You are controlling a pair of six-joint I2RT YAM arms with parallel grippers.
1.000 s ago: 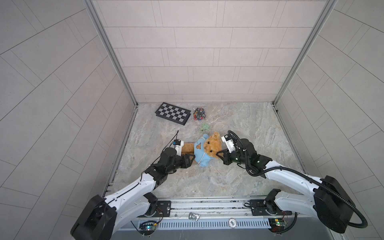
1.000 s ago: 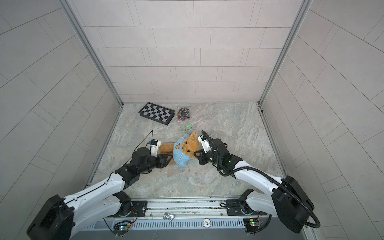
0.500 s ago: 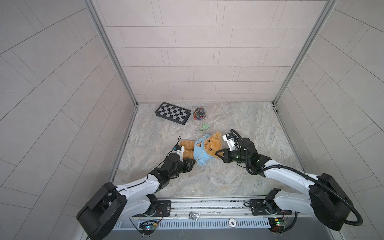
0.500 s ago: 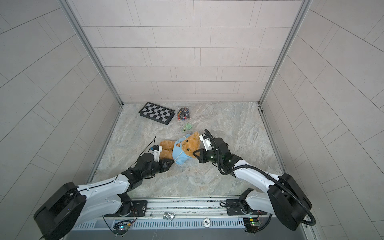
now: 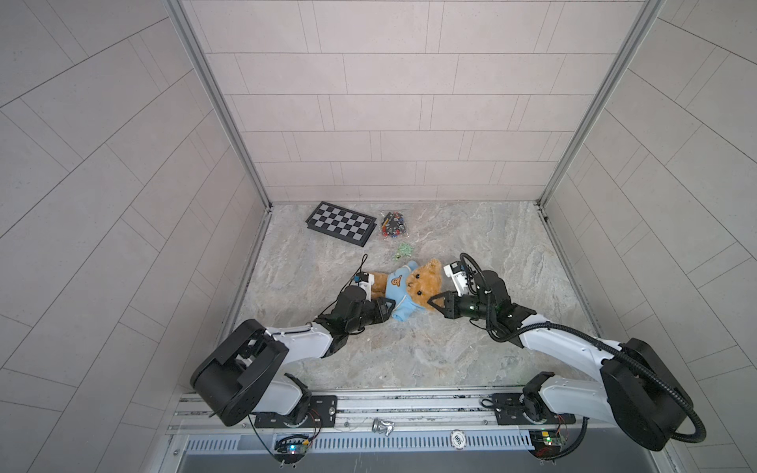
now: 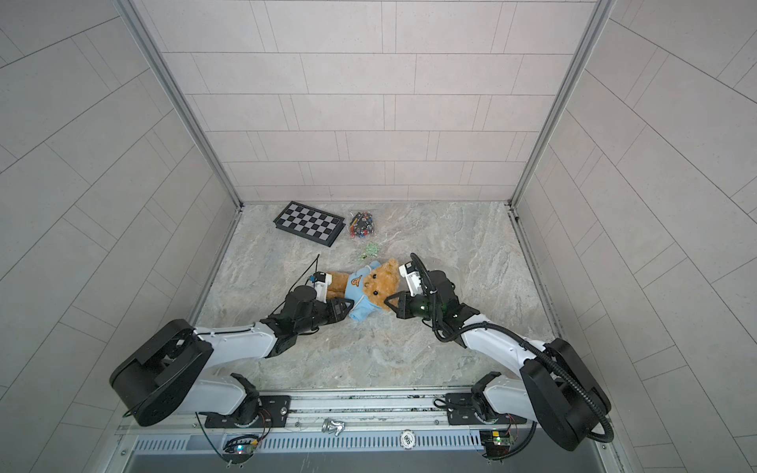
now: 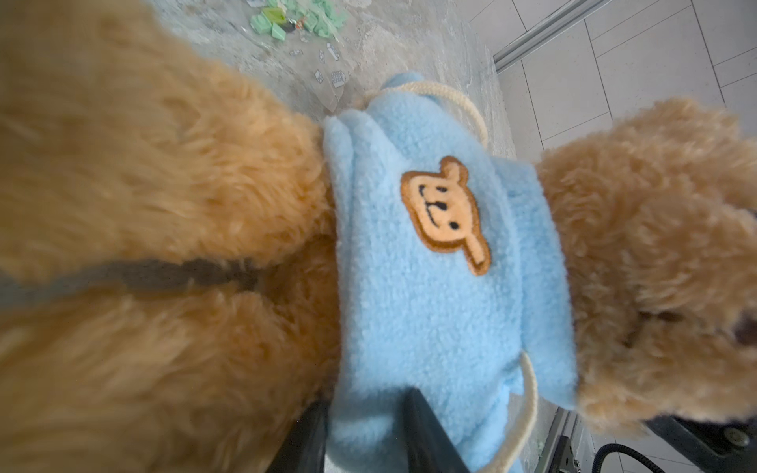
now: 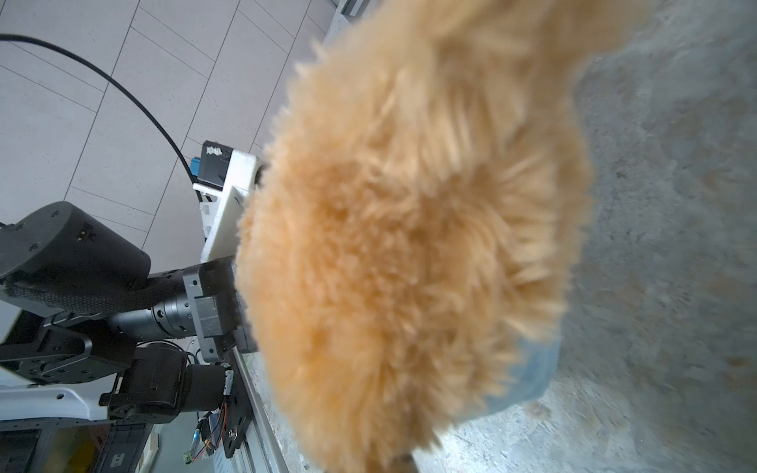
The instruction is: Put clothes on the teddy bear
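The teddy bear (image 5: pixel 422 282) (image 6: pixel 379 280) lies on its back on the marble floor in both top views, head to the right. It wears a light blue hoodie (image 5: pixel 399 293) (image 7: pixel 430 266) with a bear-face patch. My left gripper (image 5: pixel 391 305) (image 6: pixel 350 305) (image 7: pixel 364 397) is at the near side of the hoodie, its two black fingers closed on a fold of blue fleece. My right gripper (image 5: pixel 432 302) (image 6: pixel 389 301) (image 8: pixel 403 467) is shut with its tips buried in the fur at the near side of the bear's head (image 8: pixel 409 245), which hides most of them.
A folded chessboard (image 5: pixel 341 223) and a clear bag of small coloured pieces (image 5: pixel 393 224) lie at the back left. Loose green bits (image 5: pixel 403 250) sit just behind the bear. Tiled walls close in the left and right sides, and a metal rail (image 5: pixel 381 403) runs along the front.
My left arm has dropped lower, and its gripper has slid a little to the right along the hoodie and narrowed onto the fleece. My right gripper and the bear have hardly moved.
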